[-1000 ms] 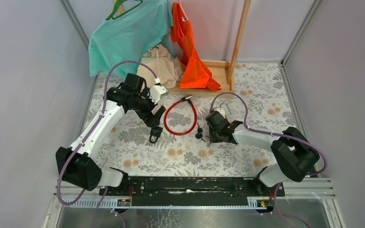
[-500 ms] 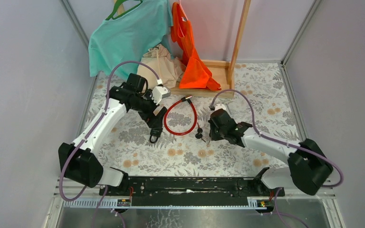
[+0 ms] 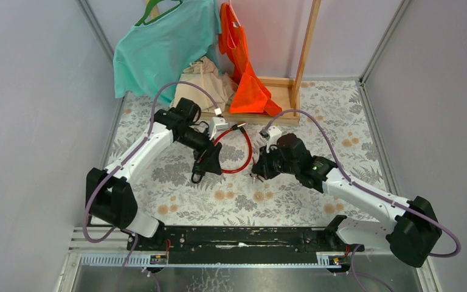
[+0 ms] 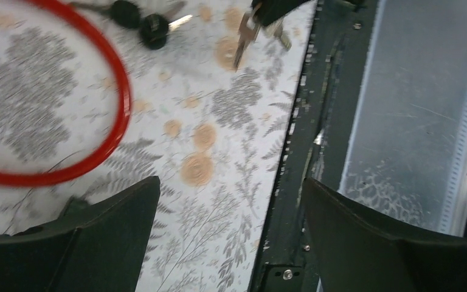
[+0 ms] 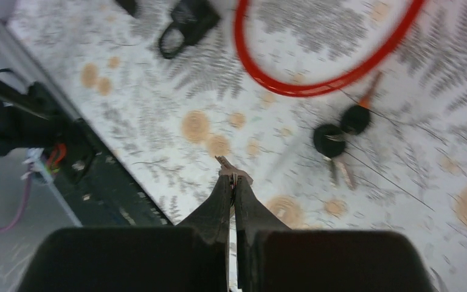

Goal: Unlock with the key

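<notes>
- From above: my left arm [image 3: 152,143] reaches out over the table [image 3: 340,103], and my left jaws hang just above the black lock [image 3: 199,176]. The lock lies beside the near-left curve of the red cable [image 3: 250,152]. My right arm [image 3: 352,188] stretches in low from the other side. My right jaws sit just beside the cable's near-right curve, above the black-headed keys [image 3: 255,176]. What they grip is too small to make out from here.
- Left wrist: my fingers [image 4: 79,243] stand wide apart with nothing between them, only the flowered cloth below. The red cable curves past on the left, blurred, with the black-headed keys just beyond it. The key [image 4: 243,36] dangles from my right jaws at the top edge.
- Right wrist: my fingers [image 5: 216,210] are pressed tight together on the key, and only its metal tip pokes out past them, clear of the table. The black-headed keys lie off to the right. The cable arcs beyond them, and the lock rests at upper left, well apart from the key.
</notes>
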